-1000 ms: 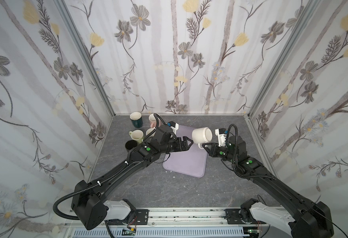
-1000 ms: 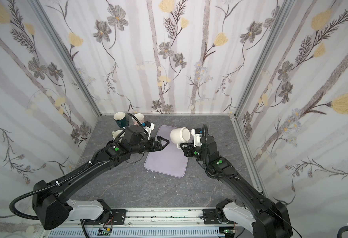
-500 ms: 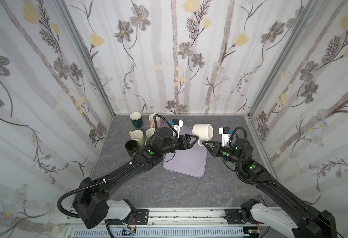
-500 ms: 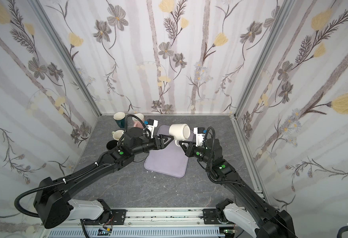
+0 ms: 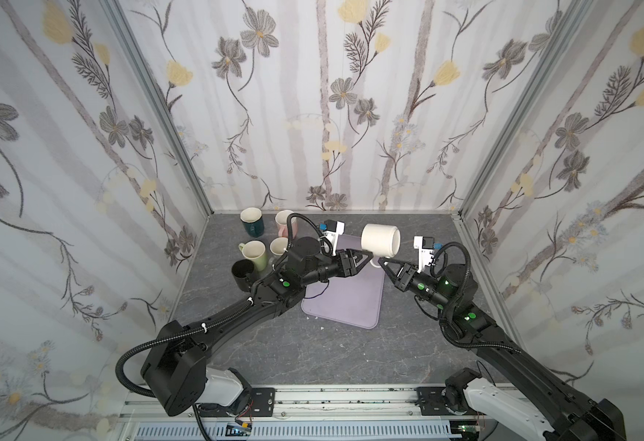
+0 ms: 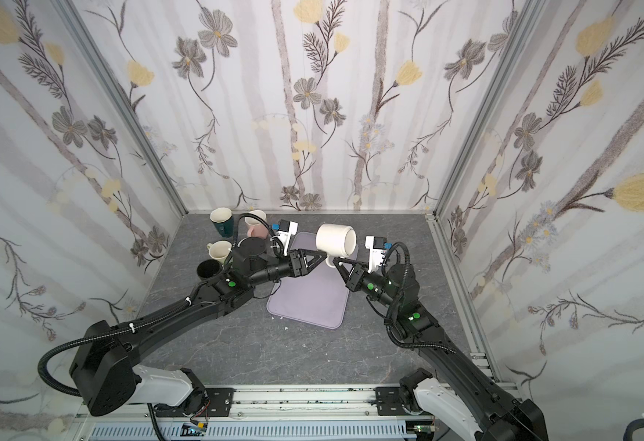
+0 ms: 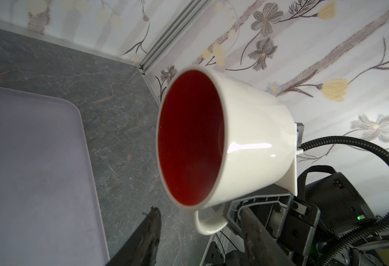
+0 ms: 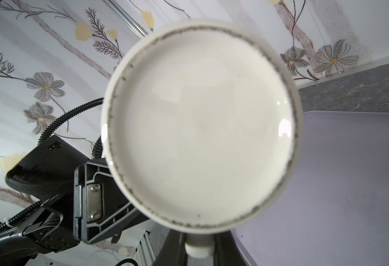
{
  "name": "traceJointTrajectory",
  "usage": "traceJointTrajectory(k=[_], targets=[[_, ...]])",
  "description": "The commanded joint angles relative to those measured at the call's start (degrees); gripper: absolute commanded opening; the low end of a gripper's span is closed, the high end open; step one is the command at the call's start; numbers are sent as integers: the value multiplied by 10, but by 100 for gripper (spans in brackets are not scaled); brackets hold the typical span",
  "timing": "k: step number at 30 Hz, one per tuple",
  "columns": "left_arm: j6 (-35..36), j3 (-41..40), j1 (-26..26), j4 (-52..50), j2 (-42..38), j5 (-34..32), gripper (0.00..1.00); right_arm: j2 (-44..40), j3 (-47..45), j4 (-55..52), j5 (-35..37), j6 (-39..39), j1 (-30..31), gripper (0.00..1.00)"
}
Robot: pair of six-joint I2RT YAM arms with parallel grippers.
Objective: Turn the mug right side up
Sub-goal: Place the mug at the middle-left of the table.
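Both top views look steeply down from the front over the whole tabletop (image 5: 312,355). The wrist cameras face the mug (image 7: 253,138) closely, from opposite ends.

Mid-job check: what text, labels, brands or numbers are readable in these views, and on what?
Nothing is readable.
White mug: plain, no print on wall or base.
Mat: plain.
Mark on the right arm housing: too blurred to read.
Mark on the left arm housing: too blurred to read.
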Motion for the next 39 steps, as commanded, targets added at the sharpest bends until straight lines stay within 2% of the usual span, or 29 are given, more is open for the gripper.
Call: traceJointTrajectory(k=[1, 8, 11, 18, 23, 28, 34, 38, 39], targets=[[-17, -1, 0, 57, 7, 23, 56, -7, -1, 95, -6, 11, -1, 0], [-80, 10, 0, 141, 53, 76, 48, -6, -9, 126, -11, 17, -2, 0], [-93, 21, 0, 158, 70, 88, 41, -4, -13, 140, -14, 21, -2, 0], [-74, 32, 0, 145, 69, 85, 31, 0, -16, 145, -20, 24, -3, 0], [-67, 32, 0, 146, 67, 82, 29, 8, -18, 146, -29, 29, -7, 0], [-64, 27, 0, 161, 62, 82, 19, 14, -26, 152, -34, 40, -12, 0], [-56, 25, 1, 161, 52, 83, 17, 21, -28, 144, -40, 38, -14, 0], [-56, 21, 0, 168, 49, 80, 6, 29, -23, 124, -42, 32, -15, 0], [-54, 16, 0, 175, 46, 77, 5, 32, -24, 121, -42, 30, -15, 0]])
